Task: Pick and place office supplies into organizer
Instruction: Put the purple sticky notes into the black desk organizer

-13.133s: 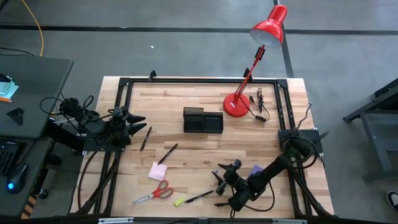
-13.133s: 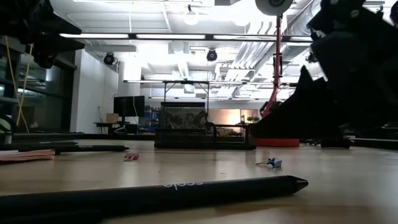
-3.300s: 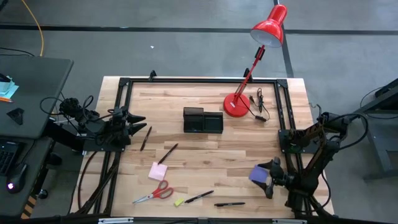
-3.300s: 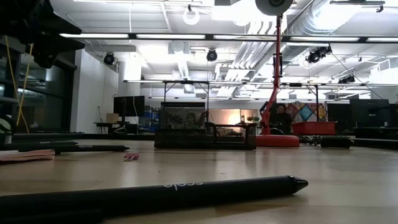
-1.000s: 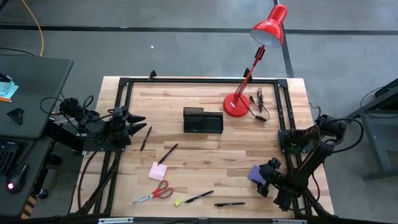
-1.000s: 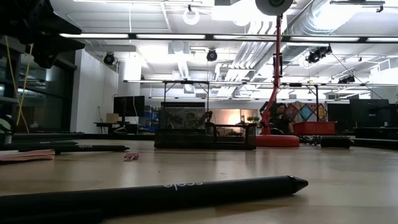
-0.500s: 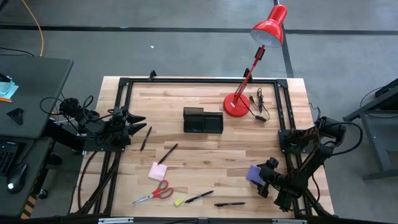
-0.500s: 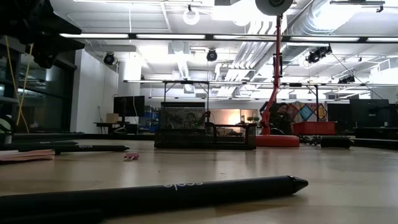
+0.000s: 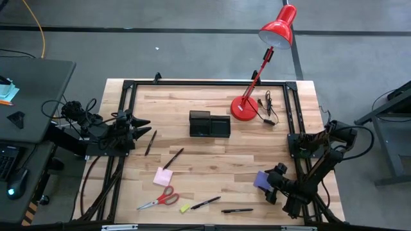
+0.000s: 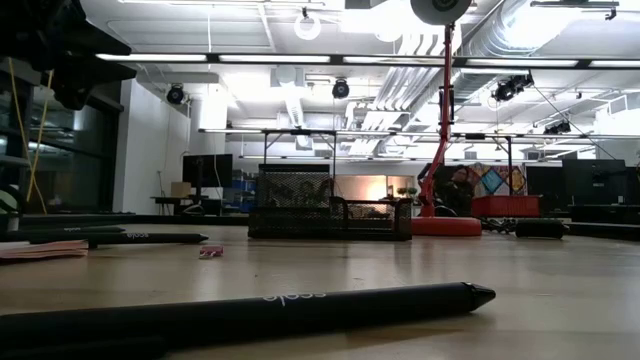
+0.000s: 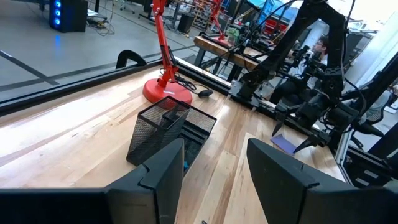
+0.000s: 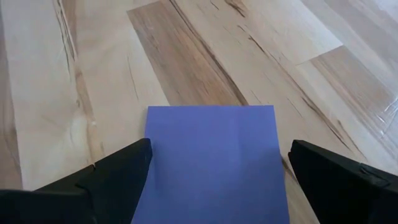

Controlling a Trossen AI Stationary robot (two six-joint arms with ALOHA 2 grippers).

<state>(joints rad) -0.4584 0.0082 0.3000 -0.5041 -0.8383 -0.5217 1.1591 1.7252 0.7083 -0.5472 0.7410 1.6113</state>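
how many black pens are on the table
4, all in the high view: one near the left arm, one above the pink sticky pad, two along the front edge. More may be hidden.

High view: looking straight down from above, taking in the whole bench (image 9: 212, 141) and both arms.
Low view: sitting at bench height, facing level across it, a black pen (image 10: 240, 312) lying very near the lens.
Left wrist view: looking across the bench past its own fingers (image 11: 163, 177).
Right wrist view: pointing down, close over the purple pad (image 12: 211, 163).
Shared: high, low and left wrist views are all showing the organizer (image 9: 209, 124) and red lamp (image 9: 257, 70).
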